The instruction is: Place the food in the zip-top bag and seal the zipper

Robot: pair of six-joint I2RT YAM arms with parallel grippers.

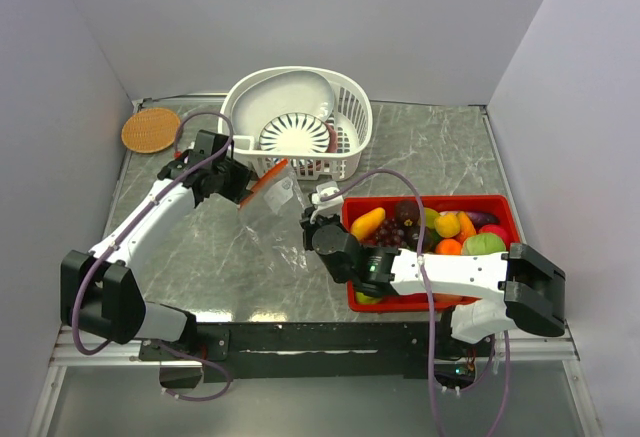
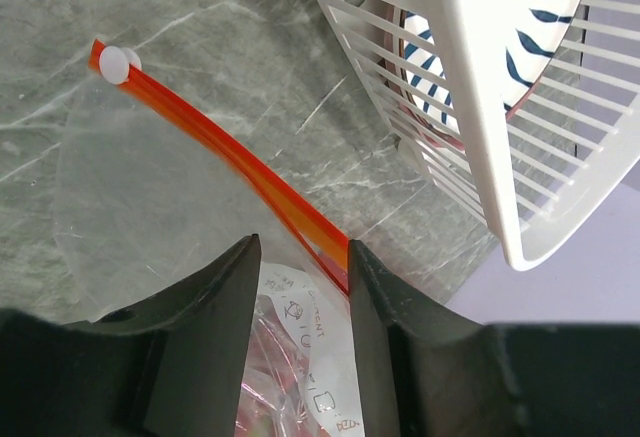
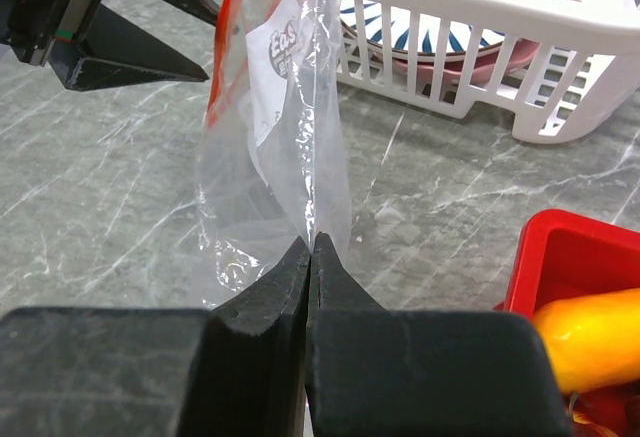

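Clear crinkly plastic, the zip-top bag (image 3: 285,127), is standing upright between both arms over the grey table (image 1: 250,257), near the white basket (image 1: 352,142). The right gripper (image 3: 310,245) is pinching one film edge, its jaws pressed together on it. The left gripper (image 2: 302,252) is straddling the orange-red zipper (image 2: 225,152) (its fingers stand apart; we cannot tell whether they are gripping). We are judging that this spreads the mouth for the food (image 1: 440,227), which is lying in the red tray (image 1: 508,209).

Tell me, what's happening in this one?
Both arms have the clear bag between them. The right hand is pinched shut on its plastic edge; the left hand has its fingers either side of the orange zip strip, grip unclear. The toy food sits in the red tray, and the bag looks empty.
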